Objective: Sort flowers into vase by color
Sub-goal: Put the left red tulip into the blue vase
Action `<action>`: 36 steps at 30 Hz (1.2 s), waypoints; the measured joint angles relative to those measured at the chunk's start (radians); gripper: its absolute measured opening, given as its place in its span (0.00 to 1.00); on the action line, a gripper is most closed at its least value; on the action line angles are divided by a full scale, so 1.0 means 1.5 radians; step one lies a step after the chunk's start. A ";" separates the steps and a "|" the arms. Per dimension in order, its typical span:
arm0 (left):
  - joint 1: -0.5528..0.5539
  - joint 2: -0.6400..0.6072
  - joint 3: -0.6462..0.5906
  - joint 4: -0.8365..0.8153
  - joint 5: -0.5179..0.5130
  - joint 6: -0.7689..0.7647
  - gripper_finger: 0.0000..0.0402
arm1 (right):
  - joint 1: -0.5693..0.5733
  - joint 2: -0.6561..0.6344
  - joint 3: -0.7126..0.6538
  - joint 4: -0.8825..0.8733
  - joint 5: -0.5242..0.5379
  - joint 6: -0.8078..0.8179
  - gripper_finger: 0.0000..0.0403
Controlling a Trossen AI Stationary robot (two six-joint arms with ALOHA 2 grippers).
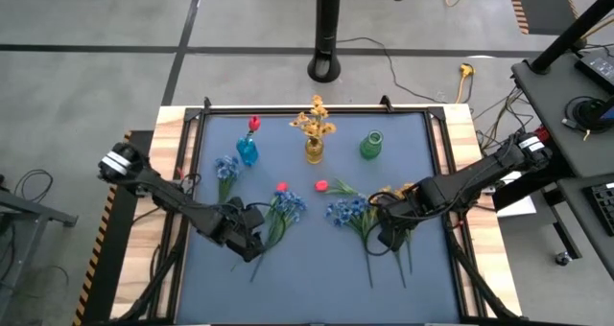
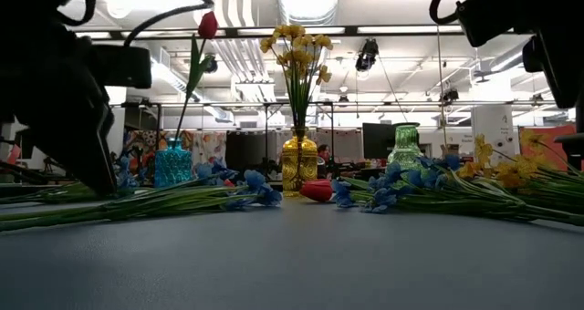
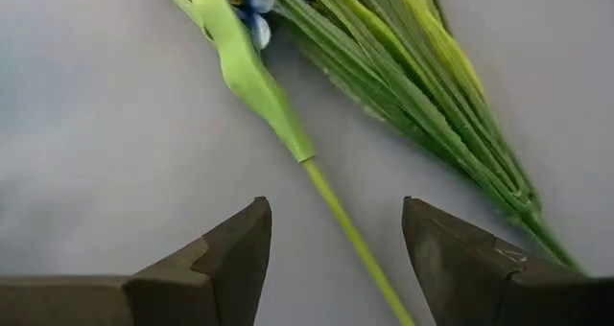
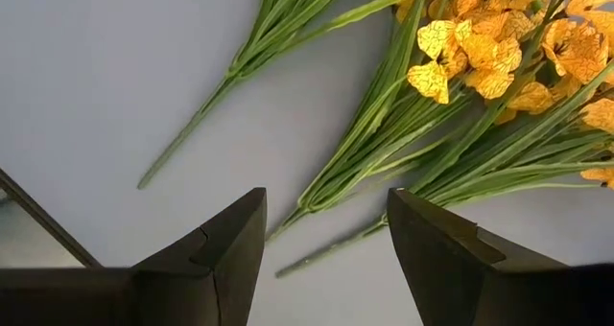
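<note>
Yellow sprig stands in amber vase (image 1: pixel 314 151) at 12 o'clock; red bud in blue vase (image 1: pixel 247 151); green vase (image 1: pixel 371 146) bare. Blue sprigs (image 1: pixel 286 206), yellow sprigs (image 1: pixel 395 194), red buds (image 1: pixel 321 185) lie loose on surface (image 1: pixel 317 278): task barely begun.

Left hand (image 1: pixel 251 245) at 8 o'clock, low, released, straddling thin stem (image 3: pixel 350 235).

Right hand (image 1: pixel 387 238) at 4 o'clock, released over yellow stems.

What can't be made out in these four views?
- Low view: left gripper's fingertips, lost in its own dark silhouette.
- Left wrist view: blossom of the thin green stem between the open left gripper fingers, cut off by the frame edge.
- High view: whether the open right gripper touches the yellow clustered sprigs; too small.
</note>
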 joint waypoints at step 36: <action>0.005 -0.153 -0.002 -0.086 -0.066 -0.057 0.00 | 0.001 0.000 0.000 0.041 0.066 -0.045 0.52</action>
